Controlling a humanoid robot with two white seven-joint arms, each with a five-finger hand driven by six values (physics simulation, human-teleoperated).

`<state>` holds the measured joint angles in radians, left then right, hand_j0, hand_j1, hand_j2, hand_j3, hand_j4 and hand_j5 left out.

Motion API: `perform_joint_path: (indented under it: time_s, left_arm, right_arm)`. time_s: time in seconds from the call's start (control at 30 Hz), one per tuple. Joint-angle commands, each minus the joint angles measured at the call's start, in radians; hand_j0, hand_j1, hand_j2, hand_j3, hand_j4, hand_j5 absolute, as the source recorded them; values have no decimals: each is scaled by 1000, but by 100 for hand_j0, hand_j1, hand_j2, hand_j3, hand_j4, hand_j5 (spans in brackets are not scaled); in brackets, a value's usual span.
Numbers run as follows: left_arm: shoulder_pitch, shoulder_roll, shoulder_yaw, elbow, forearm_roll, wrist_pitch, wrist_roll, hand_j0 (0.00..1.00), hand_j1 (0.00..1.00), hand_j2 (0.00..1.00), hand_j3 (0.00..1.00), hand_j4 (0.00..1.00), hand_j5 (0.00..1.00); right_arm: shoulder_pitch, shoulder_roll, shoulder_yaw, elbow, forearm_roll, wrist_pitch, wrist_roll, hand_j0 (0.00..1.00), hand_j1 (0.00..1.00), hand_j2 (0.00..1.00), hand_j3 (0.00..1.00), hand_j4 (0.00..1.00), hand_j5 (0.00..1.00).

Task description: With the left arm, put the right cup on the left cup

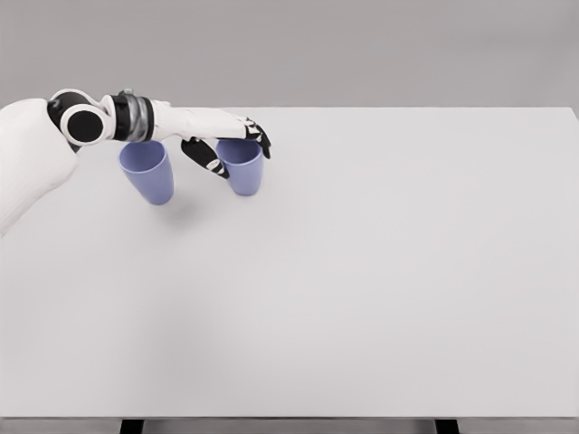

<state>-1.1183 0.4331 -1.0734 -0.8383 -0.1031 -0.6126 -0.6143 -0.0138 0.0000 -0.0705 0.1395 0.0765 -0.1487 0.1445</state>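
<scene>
Left hand (228,145) grips right cup (244,172) on white table (380,271), grey wall (362,45) behind.

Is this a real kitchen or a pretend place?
Probably pretend, a computer-made test room: a plain white table, blank grey wall, two identical blue cups, and a robot's left hand.

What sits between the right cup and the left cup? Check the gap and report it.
Nothing visible stands between them. The left hand is at the right cup, thumb on its left side, fingers over the rim. Only bare table lies between it and the left cup.
</scene>
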Motion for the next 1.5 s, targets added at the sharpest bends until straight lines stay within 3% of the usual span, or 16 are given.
perform_joint_path:
  time_s: [0.0,0.13,0.43,0.7,0.9,1.13,1.2,1.47]
  left_arm:
    - [0,3,4,-7,9,2,3,54,54,54,54,54,54]
    - [-11,6,4,-51,29,2,3,53,53,53,53,53,53]
    - [-57,203,-5,-292,195,2,3,53,53,53,53,53,53]
    - [-114,338,-16,-403,256,2,3,53,53,53,53,53,53]
    - [-143,404,-17,-413,269,2,3,53,53,53,53,53,53]
    - [-181,487,-59,-403,267,2,3,54,54,54,54,54,54]
    - [-198,507,-99,-392,267,2,3,54,54,54,54,54,54]
    - [-196,539,-132,-395,270,2,3,55,55,55,55,55,55]
  right_arm:
    - [0,0,0,0,0,0,1,100,100,100,100,100,100]
    - [0,0,0,0,0,0,1,100,100,100,100,100,100]
    - [0,0,0,0,0,0,1,100,100,100,100,100,100]
    - [0,0,0,0,0,0,1,100,100,100,100,100,100]
    - [0,0,0,0,0,0,1,100,100,100,100,100,100]
    - [0,0,0,0,0,0,1,100,100,100,100,100,100]
    - [0,0,0,0,0,0,0,100,100,100,100,100,100]
    - [0,0,0,0,0,0,0,100,100,100,100,100,100]
